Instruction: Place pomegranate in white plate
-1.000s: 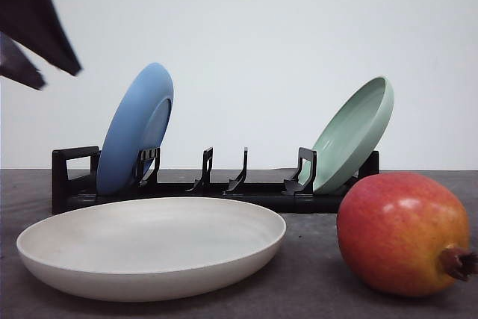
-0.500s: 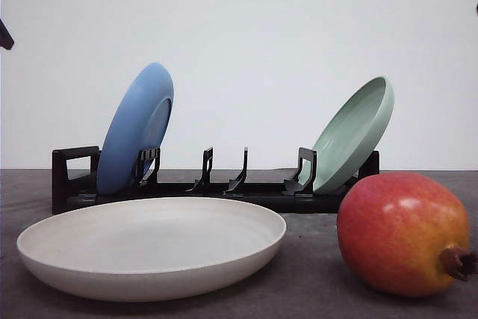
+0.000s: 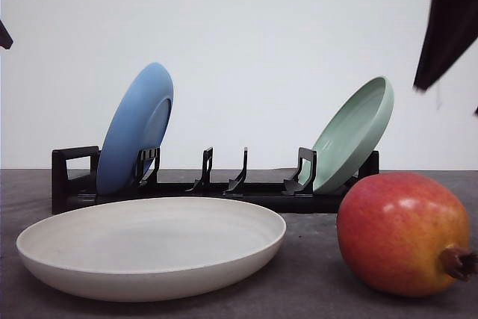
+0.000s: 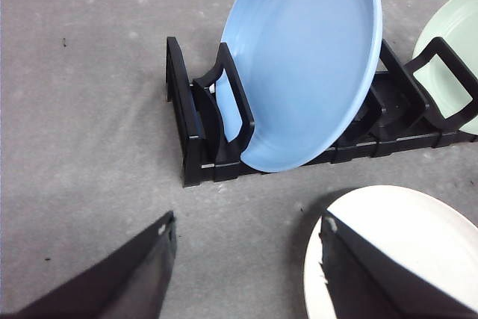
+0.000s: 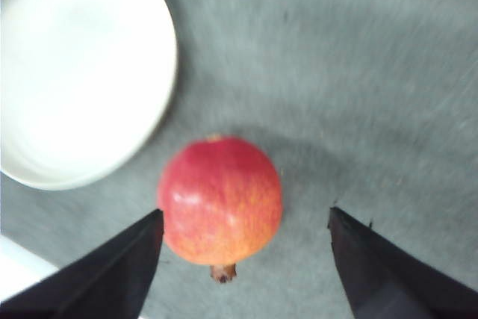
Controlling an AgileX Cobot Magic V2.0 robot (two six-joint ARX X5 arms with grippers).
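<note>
Grey table [image 3: 314, 289] carries the white plate [image 3: 149, 252], lower left of the front view, lying flat to receive fruit. Pomegranate [image 3: 403, 233] rests lower right, beside it. Right claw [image 5: 246, 259], jaws apart, hovers above the pomegranate for grasping; left claw [image 4: 246, 259] likewise apart.

Plain white wall [image 3: 254, 28] behind grey table [image 3: 314, 282].

No writing, label, brand, number or sign can be read anywhere (the plates, rack, fruit and table are all plain).
</note>
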